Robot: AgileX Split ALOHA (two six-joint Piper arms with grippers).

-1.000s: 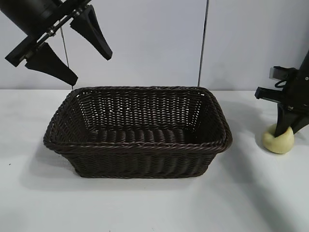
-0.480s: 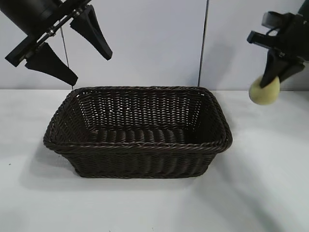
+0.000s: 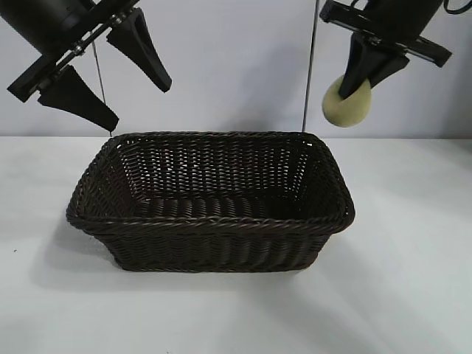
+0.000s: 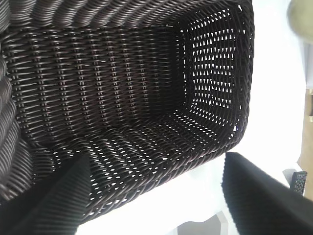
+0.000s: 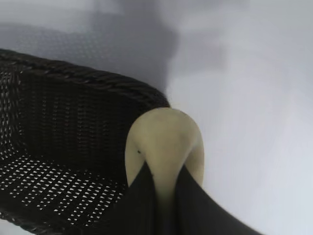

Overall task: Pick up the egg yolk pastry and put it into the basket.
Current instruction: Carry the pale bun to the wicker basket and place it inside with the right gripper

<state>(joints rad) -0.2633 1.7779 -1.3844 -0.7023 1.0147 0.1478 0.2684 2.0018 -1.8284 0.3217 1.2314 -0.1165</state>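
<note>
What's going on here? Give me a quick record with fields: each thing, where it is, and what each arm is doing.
pastry: held in the air, above the basket's right end
basket: on the table, nothing visible inside
table: white
right gripper: jaws shut on the pastry
left gripper: jaws open, holding nothing, above the basket's left end

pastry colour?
Pale yellow; the egg yolk pastry shows best in the right wrist view.

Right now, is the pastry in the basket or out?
Out. The egg yolk pastry hangs in the shut right gripper, above the basket rim's right corner.
</note>
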